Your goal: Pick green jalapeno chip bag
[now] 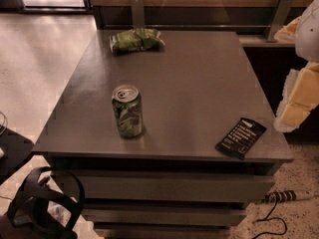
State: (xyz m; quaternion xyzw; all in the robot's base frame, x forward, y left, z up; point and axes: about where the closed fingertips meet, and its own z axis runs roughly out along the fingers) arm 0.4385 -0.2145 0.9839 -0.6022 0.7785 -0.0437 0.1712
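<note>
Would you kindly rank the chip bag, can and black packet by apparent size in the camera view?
The can first; chip bag and black packet look alike, the bag being farthest. The claw hangs at the right edge.

Only a narrow strip of the robot shows, cut off by the right edge of the view. Its arm point(310, 31), at the top of that strip, is a smooth, rounded white shell, with a pale yellow patch with a whitish rim just to the left. Below it, at mid-height on the same edge, the gripper point(298, 99) is built of blocky, flat-faced pieces in a butter-yellow colour, stepped one under another, each outlined by a slightly ragged white border that is lighter than the faces.
</note>
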